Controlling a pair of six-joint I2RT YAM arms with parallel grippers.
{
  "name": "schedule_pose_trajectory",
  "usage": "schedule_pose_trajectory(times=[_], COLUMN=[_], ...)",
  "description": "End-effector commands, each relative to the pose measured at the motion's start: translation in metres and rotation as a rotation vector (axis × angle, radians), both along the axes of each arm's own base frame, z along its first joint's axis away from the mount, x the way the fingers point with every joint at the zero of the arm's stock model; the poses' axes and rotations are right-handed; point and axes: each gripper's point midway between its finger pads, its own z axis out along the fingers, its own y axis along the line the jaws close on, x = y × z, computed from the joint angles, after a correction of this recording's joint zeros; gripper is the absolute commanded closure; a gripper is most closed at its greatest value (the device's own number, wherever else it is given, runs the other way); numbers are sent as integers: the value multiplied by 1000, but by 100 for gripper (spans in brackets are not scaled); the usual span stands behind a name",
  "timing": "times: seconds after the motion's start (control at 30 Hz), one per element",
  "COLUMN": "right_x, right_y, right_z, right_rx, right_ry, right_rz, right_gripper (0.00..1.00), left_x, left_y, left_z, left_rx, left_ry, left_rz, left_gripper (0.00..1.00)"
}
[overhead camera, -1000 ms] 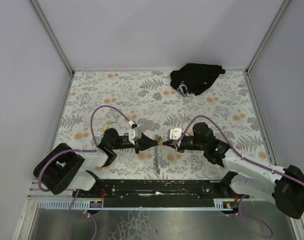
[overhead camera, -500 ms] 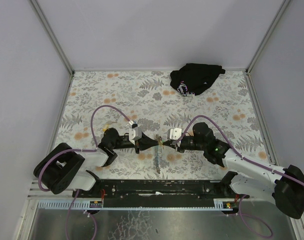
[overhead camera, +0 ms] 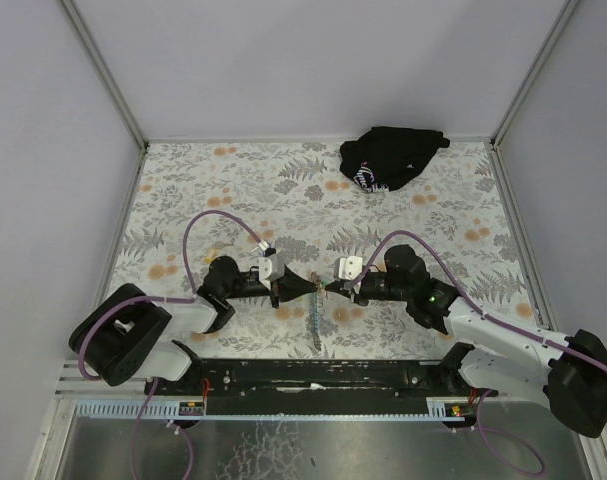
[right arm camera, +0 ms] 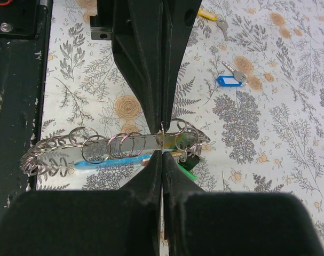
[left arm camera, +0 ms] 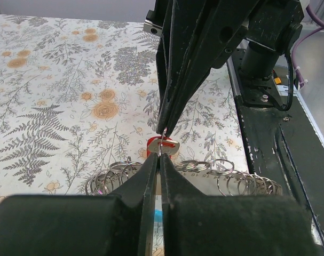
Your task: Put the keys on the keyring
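Top view: L gripper (overhead camera: 314,287) & R gripper (overhead camera: 330,288) meet tip to tip well above the table (overhead camera: 233,190), at the strap (overhead camera: 313,322), which is held up near the front edge.

L fingers are fully closed. In the L wrist view the tips sit just above the red key (left arm camera: 163,144), w/ something thin in the pinch; can't tell if it's the key's loop or a ring coil.

The keyring (right arm camera: 124,144) is a row of wire rings strung along the strap, held up in the air at the tips. A green key (right arm camera: 186,173) is touching its near side.

R fingers are also closed, tips almost touching L's at one ring.

Judgement: the step is threading the red key onto a coil. To do it well, one side should hold steady as an anchor while the other makes small moves only. Keep the ring clear of the table, & slide along the coil, not across it. Risk: a thin wire slips out of a tip pinch.

Blue key (right arm camera: 228,80) & yellow key (right arm camera: 207,14) lie loose, well apart, not yet on.
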Motion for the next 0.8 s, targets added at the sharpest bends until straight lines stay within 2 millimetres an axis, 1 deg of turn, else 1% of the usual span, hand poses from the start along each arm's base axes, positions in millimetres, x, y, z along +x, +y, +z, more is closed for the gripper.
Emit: schedule_pose_trajectory(times=[0.0, 0.33, 0.5, 0.6, 0.77], right_x=[-6, -5, -4, -4, -3], right_y=[10, 13, 12, 11, 10], right_z=[15, 11, 10, 11, 12], right_rx=[46, 34, 29, 29, 28], right_ry=[-30, -24, -31, -38, -53], right_rz=[52, 53, 45, 42, 29], right_gripper=[100, 100, 100, 100, 100], left_x=[0, -4, -2, 4, 26], left_y=[-8, -8, -8, -9, -7], left_z=[21, 27, 28, 28, 26], left_rx=[-51, -81, -89, -88, -75], left_ry=[-61, -65, -53, -21, 57], left_rz=[-30, -34, -26, 4, 132], left_gripper=[100, 100, 100, 100, 100])
